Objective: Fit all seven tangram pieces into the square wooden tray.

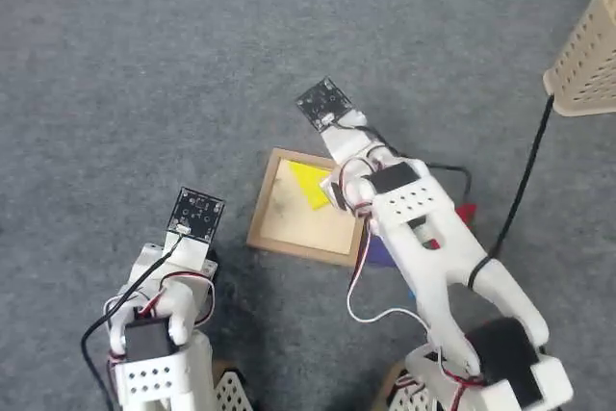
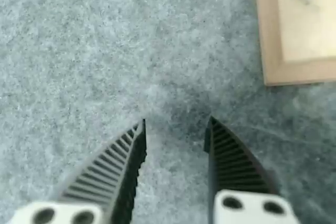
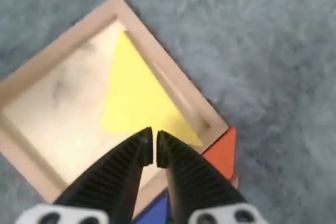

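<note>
Right gripper (image 3: 155,139) is clenched, tips pressed almost together with nothing between them, hanging right over the middle of the near edge of the yellow triangle (image 3: 136,98). That triangle lies flat inside the wooden tray (image 3: 58,51), its long side running along the rim wall and stretching away ahead of my fingertips.

I read these pieces as thin, stiff, light flats with a slick painted face. Nothing fragile, but once one lies flat in the tray there's no pinching it from above. My best hold, I judge, is across two opposite edges out on the open worktop (image 3: 273,51), or a closed-tip nudge to slide a piece along the tray floor.

Just beside the gripper, outside the tray's corner, a red piece (image 3: 220,150) sits against the rim, and a blue piece (image 3: 155,212) is tucked close under my wrist. They're crowded there, so getting fingers down around an edge looks tight.

Beyond the triangle, the tray's bare floor is wide open. The rim is a raised lip, so anything going in must be lifted over it.

Left gripper (image 2: 176,129) is released, jaws spread above bare grey worktop, with the tray's corner off ahead and well apart
</note>
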Controlling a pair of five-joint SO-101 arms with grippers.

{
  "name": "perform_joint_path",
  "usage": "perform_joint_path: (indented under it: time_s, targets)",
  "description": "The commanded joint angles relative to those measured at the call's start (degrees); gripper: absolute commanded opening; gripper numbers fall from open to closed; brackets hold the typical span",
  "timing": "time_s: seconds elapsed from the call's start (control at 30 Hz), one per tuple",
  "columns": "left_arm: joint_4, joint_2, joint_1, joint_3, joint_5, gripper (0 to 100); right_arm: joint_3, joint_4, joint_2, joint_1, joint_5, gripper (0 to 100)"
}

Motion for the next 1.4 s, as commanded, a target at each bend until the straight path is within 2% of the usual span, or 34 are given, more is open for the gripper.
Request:
perform_joint_path:
  time_s: [0.0,0.23,0.37,0.6,0.73,0.83,1.0,1.13,1.37]
  targets:
    - [0.18,-0.62,0.0,-0.4,0.35,18,-1.93,-2.77,2.59,0.57,-1.32,0.7]
    - [0.18,-0.62,0.0,-0.4,0.35,18,-11.87,-1.27,19.47,0.92,-4.84,0.7]
    - [0.18,-0.62,0.0,-0.4,0.35,18,-16.26,1.98,23.08,0.92,-5.1,0.7]
    - [0.18,-0.62,0.0,-0.4,0.35,18,-16.35,8.13,14.11,4.53,-5.71,0.9]
    - [0.18,-0.62,0.0,-0.4,0.35,18,-11.52,11.38,5.67,6.55,-10.9,1.1]
    - [0.18,-0.62,0.0,-0.4,0.35,18,-5.71,12.97,3.12,4.7,-13.01,5.8]
    - [0.18,-0.62,0.0,-0.4,0.35,18,-2.29,13.32,3.03,0.66,-15.21,16.0]
    - [0.18,-0.62,0.0,-0.4,0.35,18,-2.11,12.97,4.26,-0.4,-15.21,15.4]
    - [0.18,-0.62,0.0,-0.4,0.35,18,-7.38,13.41,16.48,-0.04,-15.21,15.5]
